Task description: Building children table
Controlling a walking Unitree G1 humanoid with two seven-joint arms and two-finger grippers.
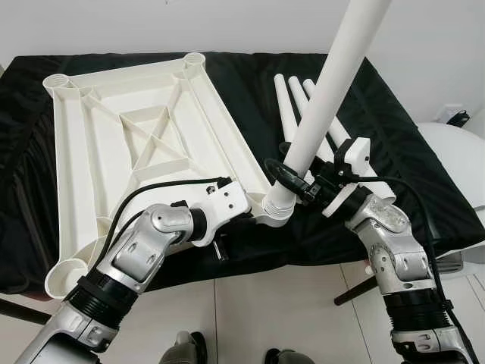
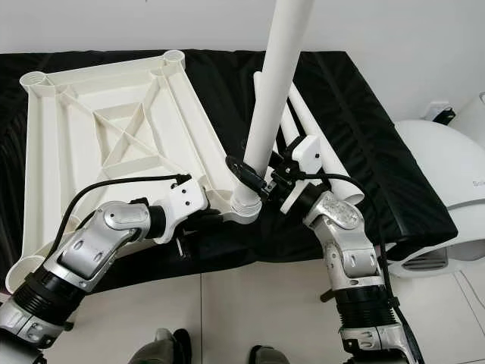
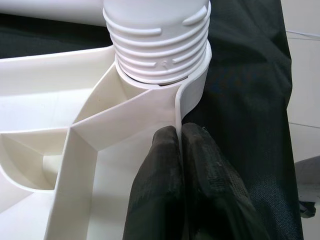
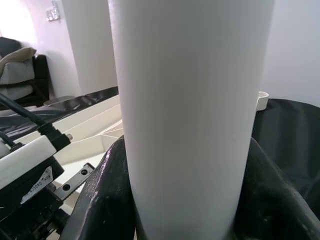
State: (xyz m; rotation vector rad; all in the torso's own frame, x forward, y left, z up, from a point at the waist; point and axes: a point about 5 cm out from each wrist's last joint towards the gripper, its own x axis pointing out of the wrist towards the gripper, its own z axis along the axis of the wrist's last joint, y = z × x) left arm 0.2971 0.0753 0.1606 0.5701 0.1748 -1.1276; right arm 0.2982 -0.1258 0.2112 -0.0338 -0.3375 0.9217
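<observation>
Legs are going onto the upturned white tabletop [image 1: 144, 144], which lies underside-up on a black-covered surface [image 1: 394, 152], its ribs and corner sockets facing the ceiling. The right gripper [image 1: 292, 182] has its 2 black fingers closed around a long white leg [image 1: 333, 83], low on the shaft, just above the threaded end. That end sits in the corner socket [image 3: 192, 82] directly below the claw, and the leg leans away from it, up and to the right, rather than standing straight. Several turns of thread are still exposed above the socket rim, so I judge the leg is only partly screwed in.

The left gripper [image 3: 182, 165] is pinched shut on the thin rim wall of the tabletop, right beside that same socket, bracing the panel. Just beyond the right gripper, 3 more loose legs [image 1: 299, 98] lie together on the cloth, touching one another.

What worries me is the tilt. If the leg is turned while it leans like this, the threads could cross and jam, or skip out of the socket altogether. The socket corner hangs at the near edge of the surface, so a hard push down could tip or slide the panel if the left pinch slips off that narrow wall. A smooth round shaft may also spin inside the right fingers instead of turning.
</observation>
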